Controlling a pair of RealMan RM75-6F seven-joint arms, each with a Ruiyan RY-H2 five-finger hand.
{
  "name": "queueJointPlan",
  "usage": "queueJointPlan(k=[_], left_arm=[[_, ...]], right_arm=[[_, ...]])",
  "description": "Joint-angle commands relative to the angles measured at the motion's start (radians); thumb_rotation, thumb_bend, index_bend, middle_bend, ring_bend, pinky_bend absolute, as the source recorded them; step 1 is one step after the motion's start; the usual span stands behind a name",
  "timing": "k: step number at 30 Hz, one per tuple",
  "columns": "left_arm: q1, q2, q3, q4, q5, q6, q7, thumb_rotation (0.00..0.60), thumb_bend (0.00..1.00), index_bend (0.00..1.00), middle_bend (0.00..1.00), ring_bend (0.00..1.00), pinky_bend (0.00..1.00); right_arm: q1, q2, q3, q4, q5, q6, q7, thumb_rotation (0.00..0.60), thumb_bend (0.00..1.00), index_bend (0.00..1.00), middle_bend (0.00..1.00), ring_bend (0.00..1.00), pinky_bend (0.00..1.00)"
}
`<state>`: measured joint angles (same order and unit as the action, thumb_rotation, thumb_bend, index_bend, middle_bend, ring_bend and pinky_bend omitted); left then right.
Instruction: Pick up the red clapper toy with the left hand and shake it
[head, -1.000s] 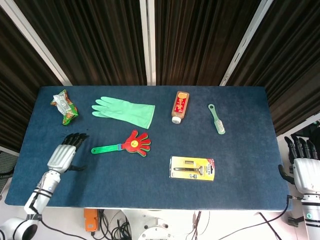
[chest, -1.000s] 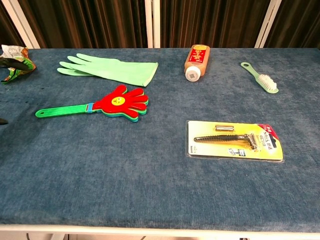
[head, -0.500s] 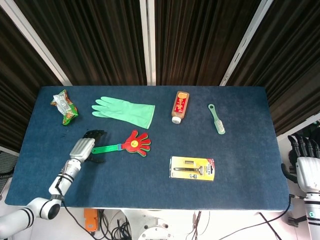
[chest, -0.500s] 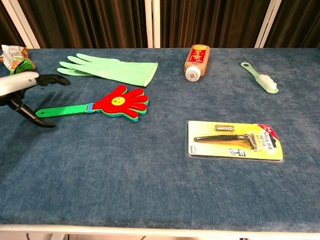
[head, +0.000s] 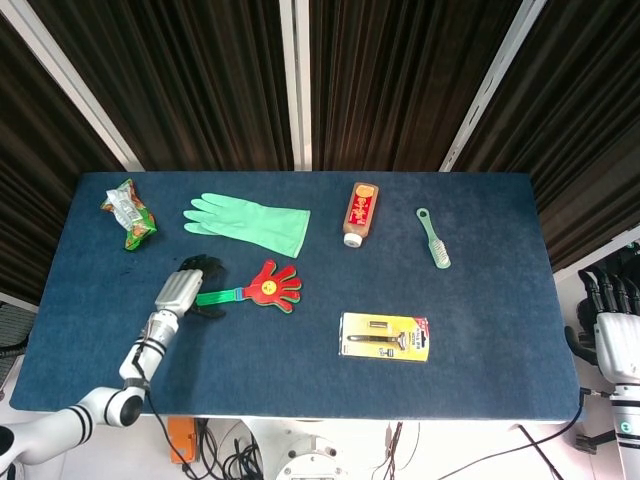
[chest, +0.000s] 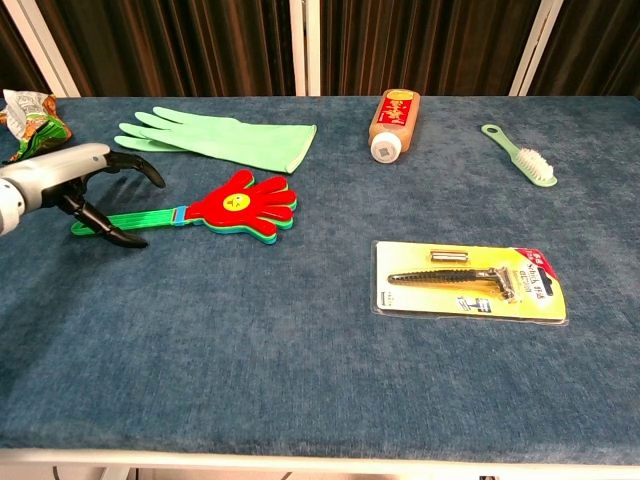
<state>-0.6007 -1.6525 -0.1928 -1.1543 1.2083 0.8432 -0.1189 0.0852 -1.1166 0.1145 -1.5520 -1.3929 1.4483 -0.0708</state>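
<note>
The red clapper toy (head: 271, 287) (chest: 238, 205) lies flat on the blue table, a red hand-shaped head on a green handle (chest: 140, 217) pointing left. My left hand (head: 184, 288) (chest: 70, 182) hovers over the handle's left end, fingers curved above it and thumb below on the near side, with the handle between them; nothing is gripped. My right hand (head: 612, 330) hangs off the table's right edge, fingers apart and empty, visible only in the head view.
A green rubber glove (head: 250, 222) lies just behind the clapper. A snack packet (head: 128, 212) sits at the far left, a brown bottle (head: 360, 212) and a green brush (head: 433, 238) at the back, and a yellow packaged tool (head: 385, 336) in front of centre.
My left hand has travelled right across the table from the left edge and now straddles the end of the clapper's handle. The clapper and my right hand have stayed put.
</note>
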Motion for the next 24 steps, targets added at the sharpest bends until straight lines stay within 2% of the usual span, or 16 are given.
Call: queueJointPlan(k=[1, 15, 24], left_arm=[[-0.007, -0.015, -0.005, 0.005, -0.018, -0.001, 0.019, 0.600, 0.09, 0.27, 0.13, 0.00, 0.00], [-0.052, -0.044, -0.033, -0.001, -0.106, -0.048, 0.081, 0.600, 0.13, 0.35, 0.14, 0.00, 0.00], [-0.065, -0.048, -0.040, -0.006, -0.130, -0.052, 0.092, 0.600, 0.25, 0.43, 0.15, 0.00, 0.00]], right_arm=[[0.000, 0.000, 0.001, 0.002, 0.005, -0.002, 0.003, 0.600, 0.27, 0.00, 0.00, 0.00, 0.00], [0.001, 0.002, 0.001, 0.017, 0.012, -0.014, 0.026, 0.600, 0.27, 0.00, 0.00, 0.00, 0.00], [-0.002, 0.002, 0.001, 0.029, 0.019, -0.018, 0.042, 0.600, 0.27, 0.00, 0.00, 0.00, 0.00]])
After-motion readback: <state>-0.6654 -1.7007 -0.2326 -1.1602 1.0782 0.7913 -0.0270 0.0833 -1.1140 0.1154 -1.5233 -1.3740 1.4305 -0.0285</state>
